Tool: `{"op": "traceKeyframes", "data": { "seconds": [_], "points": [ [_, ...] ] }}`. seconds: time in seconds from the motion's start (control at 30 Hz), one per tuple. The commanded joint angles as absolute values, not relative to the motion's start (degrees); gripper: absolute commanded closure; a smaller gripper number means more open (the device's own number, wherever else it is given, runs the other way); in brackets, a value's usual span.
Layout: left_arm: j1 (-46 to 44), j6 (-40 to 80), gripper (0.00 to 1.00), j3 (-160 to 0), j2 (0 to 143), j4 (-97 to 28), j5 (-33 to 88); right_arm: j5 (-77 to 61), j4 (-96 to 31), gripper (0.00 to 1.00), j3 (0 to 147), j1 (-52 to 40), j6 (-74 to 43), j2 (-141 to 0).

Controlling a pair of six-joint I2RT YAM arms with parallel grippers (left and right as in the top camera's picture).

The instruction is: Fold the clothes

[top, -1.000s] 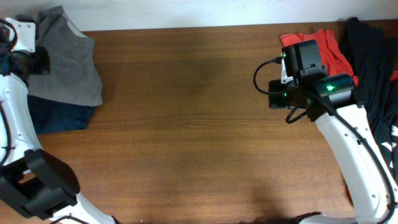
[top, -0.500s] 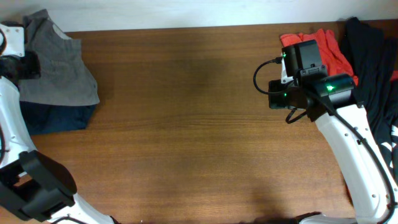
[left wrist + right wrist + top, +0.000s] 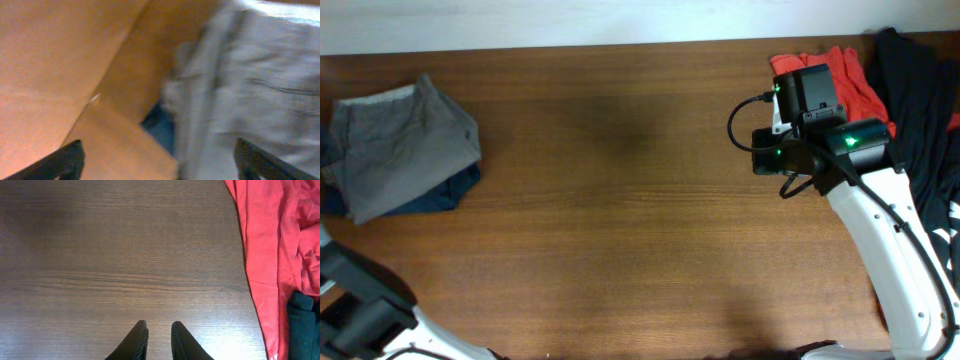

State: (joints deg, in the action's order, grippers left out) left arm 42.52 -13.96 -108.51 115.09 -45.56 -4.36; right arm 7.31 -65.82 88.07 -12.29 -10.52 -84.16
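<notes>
The clothes, grey-olive shorts, lie folded at the table's far left on top of a folded navy garment. The left wrist view is blurred and shows the shorts at right with a strip of the navy garment under them. My left gripper is open, its fingertips far apart at the bottom corners, with nothing between them. It is out of the overhead view. My right gripper hovers over bare wood, fingers almost together and empty.
A red-orange garment and a black garment are heaped at the back right, beside my right arm. In the right wrist view the red cloth fills the right side. The left arm's base sits at the front left corner.
My left gripper has opened and let go of the shorts, which now lie flat on the navy garment. The left gripper has drawn back out of the overhead view. The right arm has not moved.
</notes>
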Motion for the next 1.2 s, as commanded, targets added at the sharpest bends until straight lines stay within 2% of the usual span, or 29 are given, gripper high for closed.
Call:
{"op": "traceKeyframes", "data": {
  "seconds": [0.0, 0.13, 0.17, 0.3, 0.4, 0.53, 0.67, 0.93, 1.03, 1.17],
  "points": [
    [44.12, -10.52, 0.01, -109.45, 113.38, -45.65, 3.60, 8.45, -65.87, 0.78, 88.29, -11.81, -10.76, -83.72],
    [41.43, -10.50, 0.01, -109.45, 110.08, -46.13, 12.08, 8.40, -66.11, 0.77, 88.29, -11.81, -10.76, -83.72],
    [40.29, -10.52, 0.01, -109.45, 109.45, -46.52, 12.78, 8.32, -66.08, 0.74, 88.29, -11.81, -10.76, -83.72],
    [31.18, -10.48, 0.01, -109.45, 107.09, -51.33, 14.24, 8.21, -66.00, 0.36, 88.29, -11.81, -10.76, -83.74],
    [20.88, -10.52, 0.01, -109.45, 107.02, -54.65, 15.25, 8.19, -64.99, 0.01, 88.29, -11.81, -10.76, -83.74],
    [7.99, -10.50, 0.01, -109.45, 107.02, -55.33, 14.61, 7.75, -61.95, 0.01, 88.29, -11.81, -10.76, -83.74],
    [-0.08, -10.52, 0.01, -109.45, 107.00, -60.10, 13.69, 7.81, -61.63, 0.01, 88.31, -11.81, -10.76, -83.72],
    [-0.91, -10.11, 0.01, -109.45, 104.90, -83.79, 8.29, 6.92, -72.99, 0.01, 88.31, -11.99, -12.95, -81.14],
    [0.36, -7.68, 0.01, -109.45, 101.95, -89.19, 7.66, 4.54, -76.23, 0.01, 88.29, -11.97, -13.23, -78.08],
    [0.86, -6.90, 0.01, -108.60, 94.28, -93.17, 7.64, 4.36, -82.96, 0.00, 87.11, -11.99, -19.20, -70.50]
  ]
}}
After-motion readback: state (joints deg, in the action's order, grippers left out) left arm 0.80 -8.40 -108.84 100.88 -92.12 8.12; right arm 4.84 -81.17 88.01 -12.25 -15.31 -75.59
